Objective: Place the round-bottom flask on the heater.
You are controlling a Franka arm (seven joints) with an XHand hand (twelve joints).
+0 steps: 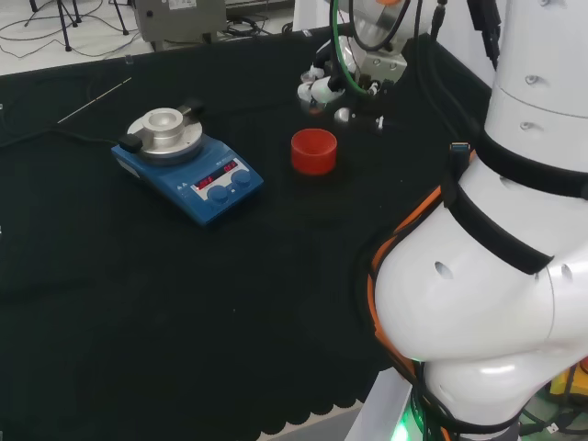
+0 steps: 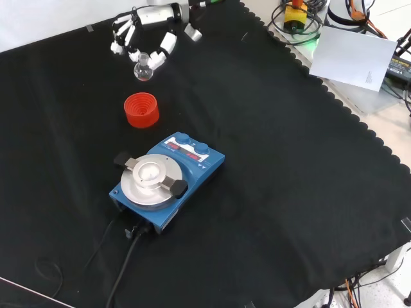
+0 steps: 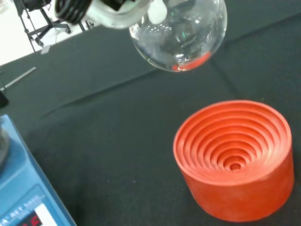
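Observation:
A small clear round-bottom flask (image 2: 143, 69) hangs above the cloth, with my hand (image 2: 142, 32) shut on its neck. In the wrist view the flask's bulb (image 3: 181, 33) floats above and beside the red ribbed stand (image 3: 233, 157). The stand (image 2: 141, 110) is bare, with the flask a little beyond it in the front view. The blue heater (image 2: 168, 179) with its round silver plate (image 2: 151, 178) lies nearer the camera there. In the head view the hand (image 1: 329, 84) is right of the heater (image 1: 186, 162), behind the red stand (image 1: 314, 151).
A black cable (image 2: 122, 260) runs from the heater toward the cloth's near edge in the front view. A thin metal rod (image 1: 92, 99) lies on the cloth behind the heater in the head view. The arm's white links (image 1: 496, 276) stand at the right.

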